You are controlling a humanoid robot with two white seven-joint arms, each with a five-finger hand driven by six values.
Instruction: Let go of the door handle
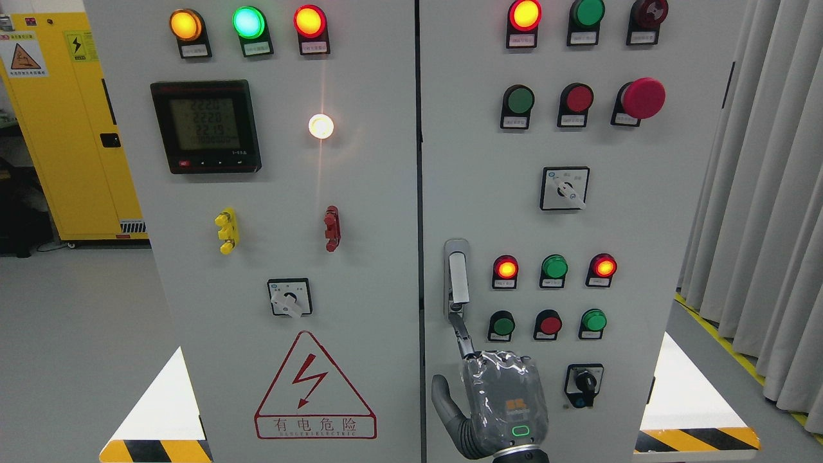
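The right hand hangs just below the door handle on the right cabinet door, 1 extended finger touching its lower end, the other fingers curled shut and gripping nothing.

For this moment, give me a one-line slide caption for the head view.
Robot hand below the grey door handle on the right cabinet door, one finger reaching up to it.
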